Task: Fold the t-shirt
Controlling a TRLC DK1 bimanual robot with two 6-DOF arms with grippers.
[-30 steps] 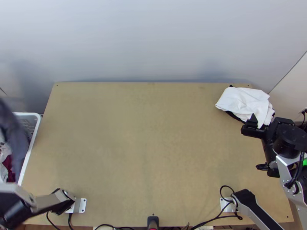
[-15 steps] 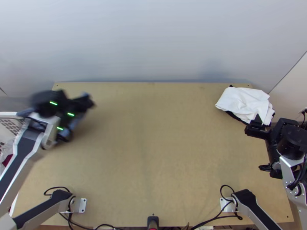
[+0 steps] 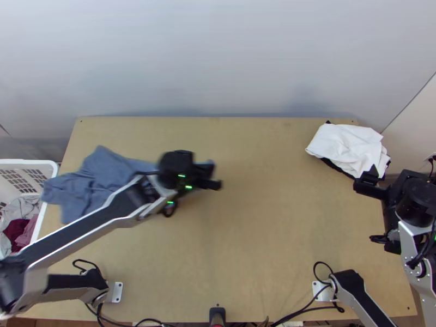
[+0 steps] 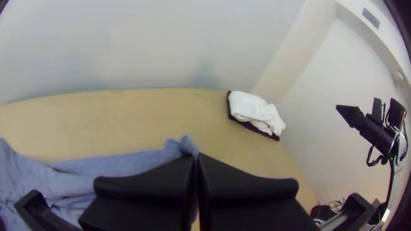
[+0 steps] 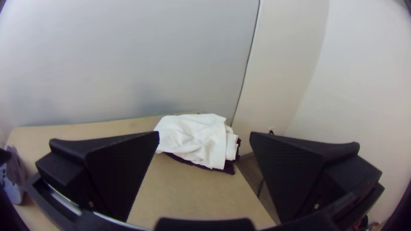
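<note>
1 light wooden table (image 3: pixel 261 234) with 1 rumpled blue t-shirt (image 3: pixel 92 182) and 1 dark cloth (image 5: pixel 230 168) under white cloth (image 3: pixel 346 144)

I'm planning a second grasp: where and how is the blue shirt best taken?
Probably by the shirt's tip jutting toward the wall, from the wall side: it stands out from the rest, while the left arm crosses the near side.
</note>
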